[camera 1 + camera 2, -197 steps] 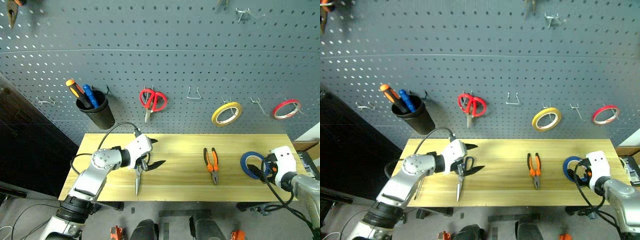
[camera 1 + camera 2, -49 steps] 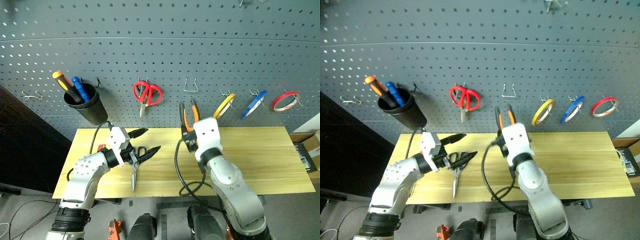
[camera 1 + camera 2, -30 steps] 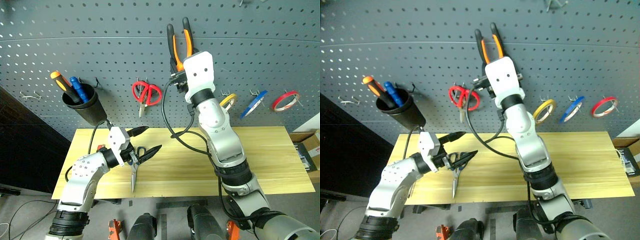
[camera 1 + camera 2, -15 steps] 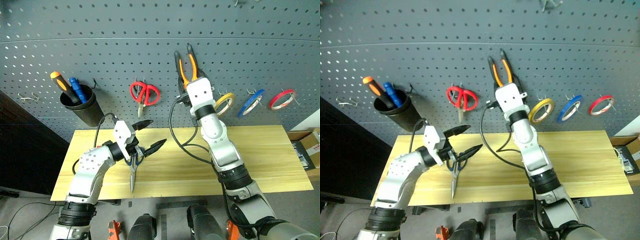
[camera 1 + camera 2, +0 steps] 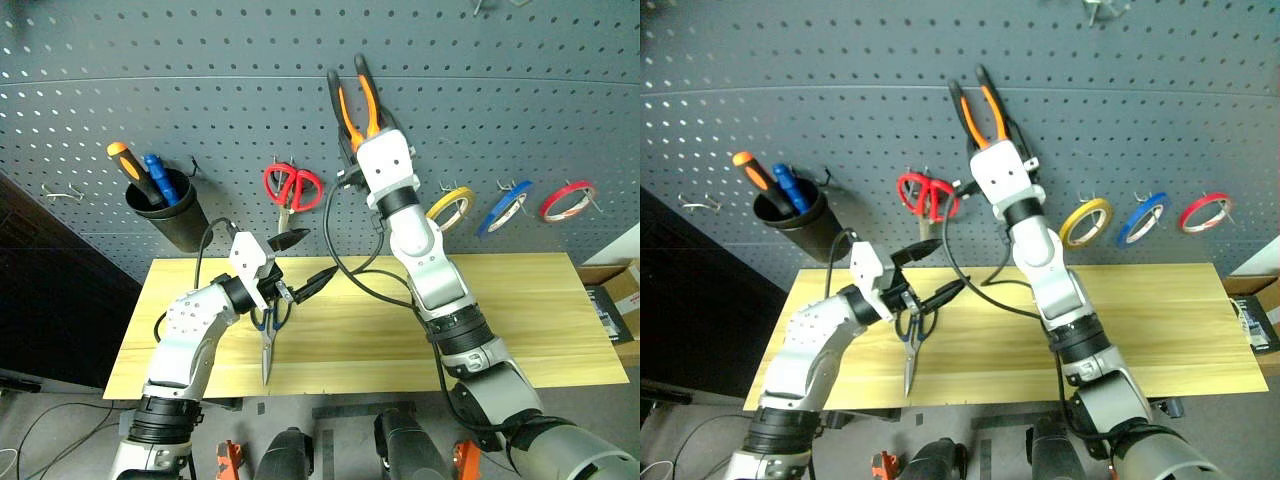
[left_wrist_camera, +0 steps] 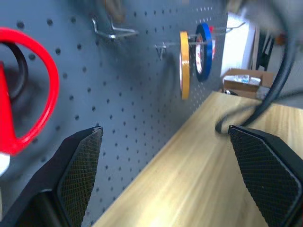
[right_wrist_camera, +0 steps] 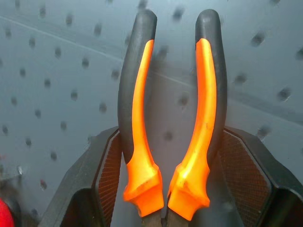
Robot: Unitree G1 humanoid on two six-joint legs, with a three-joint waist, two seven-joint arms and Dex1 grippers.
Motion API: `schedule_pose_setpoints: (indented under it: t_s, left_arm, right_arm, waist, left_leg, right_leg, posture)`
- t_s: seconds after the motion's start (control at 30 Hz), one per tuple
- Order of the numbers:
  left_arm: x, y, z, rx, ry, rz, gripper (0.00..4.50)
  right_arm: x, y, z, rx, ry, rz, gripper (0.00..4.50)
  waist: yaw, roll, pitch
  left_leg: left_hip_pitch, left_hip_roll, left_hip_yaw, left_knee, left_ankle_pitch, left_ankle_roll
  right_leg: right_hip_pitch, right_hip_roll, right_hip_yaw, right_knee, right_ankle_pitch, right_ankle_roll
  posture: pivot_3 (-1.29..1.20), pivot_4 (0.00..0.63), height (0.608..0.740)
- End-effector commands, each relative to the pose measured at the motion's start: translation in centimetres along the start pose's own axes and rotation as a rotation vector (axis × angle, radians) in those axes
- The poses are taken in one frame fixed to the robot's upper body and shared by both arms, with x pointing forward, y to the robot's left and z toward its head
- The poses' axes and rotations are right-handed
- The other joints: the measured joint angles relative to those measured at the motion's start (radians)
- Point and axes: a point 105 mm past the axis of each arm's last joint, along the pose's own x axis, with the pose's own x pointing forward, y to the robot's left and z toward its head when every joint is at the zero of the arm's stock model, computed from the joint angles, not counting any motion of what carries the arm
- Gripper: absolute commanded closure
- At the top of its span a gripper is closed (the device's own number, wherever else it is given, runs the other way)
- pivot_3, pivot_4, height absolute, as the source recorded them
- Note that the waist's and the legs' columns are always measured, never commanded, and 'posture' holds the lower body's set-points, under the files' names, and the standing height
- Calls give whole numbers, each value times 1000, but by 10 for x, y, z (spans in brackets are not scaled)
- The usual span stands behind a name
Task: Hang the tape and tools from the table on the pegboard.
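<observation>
My right gripper (image 7: 166, 182) is shut on the orange-and-black pliers (image 5: 355, 105), held handles-up against the dark grey pegboard (image 5: 200, 80), above and right of the red scissors. The dark-blue-handled scissors (image 5: 266, 350) lie on the wooden table (image 5: 520, 310), blades pointing to its front edge. High above the table hovers my left gripper (image 5: 312, 256), open and empty, its black fingers (image 6: 80, 175) facing the board. The blue tape (image 5: 503, 208) hangs on a peg between a yellow roll and a red roll.
Red scissors (image 5: 292, 187) hang at centre left. A black cup (image 5: 168, 215) with an orange and a blue screwdriver hangs further left. A bare metal hook (image 6: 113, 32) sits beside the red scissors. The yellow roll (image 5: 450, 203) and red roll (image 5: 570, 200) hang right.
The blue tape went from the table onto a peg. My right gripper picked the pliers off the table and has raised them to the board. My left gripper rose slightly.
</observation>
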Motion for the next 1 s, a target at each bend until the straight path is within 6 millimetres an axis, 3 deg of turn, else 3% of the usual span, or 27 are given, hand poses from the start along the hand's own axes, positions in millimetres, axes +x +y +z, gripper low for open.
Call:
schedule_pose_setpoints:
  t_s: [0.03,0.27,0.43,0.53,0.7,0.9,1.0]
  left_arm:
    - [5,-3,8,18,-29,-7,0]
    - [7,-3,8,14,-30,-2,0]
    - [6,0,3,7,-7,16,0]
    - [1,3,-6,-27,44,50,0]
    - [-11,1,-26,-69,166,61,0]
    - [-29,-10,-43,-109,318,52,0]
    - [-54,-9,-69,-106,539,118,0]
  right_arm:
    - [5,-15,6,-15,-60,-57,1676]
    - [-8,-7,-7,-4,-19,-35,1678]
    - [-34,4,-22,109,98,28,1679]
    - [-47,0,-27,198,178,22,1679]
    - [-65,-6,-32,289,317,49,142]
    - [-104,5,-24,355,465,236,61]
    - [-132,28,-11,466,531,444,61]
  waist:
    - [-1,0,0]
    - [0,0,0]
    - [3,-1,-4]
    - [5,-1,-8]
    - [8,-2,-9]
    - [14,-2,-9]
    - [15,-2,-9]
  left_leg:
    - [0,0,1,0,0,0]
    - [1,1,0,1,3,-1]
    - [1,1,0,1,2,-1]
    - [1,1,-1,0,2,-1]
    - [3,1,-1,0,2,-1]
    - [2,1,-2,-1,2,0]
    - [2,1,-3,-1,1,1]
  right_leg:
    - [0,0,0,0,0,0]
    - [0,0,0,6,0,-1]
    - [0,0,0,5,0,-1]
    - [1,0,0,4,0,-1]
    - [2,0,0,4,0,-1]
    - [1,0,0,3,0,-1]
    - [2,0,0,2,0,-1]
  posture:
    - [44,183,740]
    - [37,189,740]
    - [24,193,740]
    - [17,199,740]
    - [12,208,740]
    - [9,216,740]
    - [5,224,740]
